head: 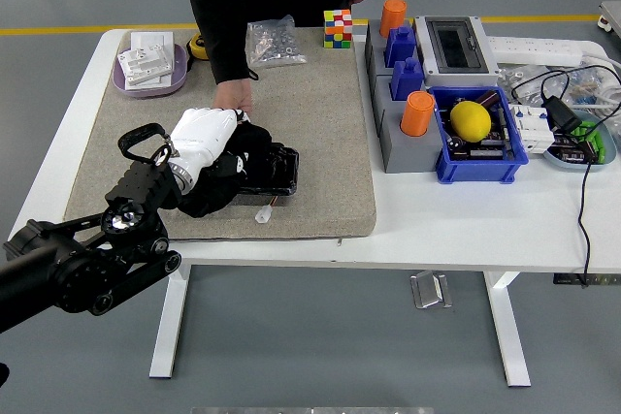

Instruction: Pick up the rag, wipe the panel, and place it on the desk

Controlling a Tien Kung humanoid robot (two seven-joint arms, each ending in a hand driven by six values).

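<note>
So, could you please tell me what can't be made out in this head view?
- The fingers of the left robot hand: buried in the black rag, so the grasp itself is hidden.
- The panel: mostly covered by the rag; only its right end shows.
- The person's hand: partly behind the robot hand; whether it holds the panel is unclear.
- The right arm: out of view.

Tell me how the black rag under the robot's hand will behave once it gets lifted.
The black rag lies bunched in soft folds on the grey mat, so it will probably droop and hang limp. It looks light for its bulk. With the left hand on top, loose edges may trail or drag.
</note>
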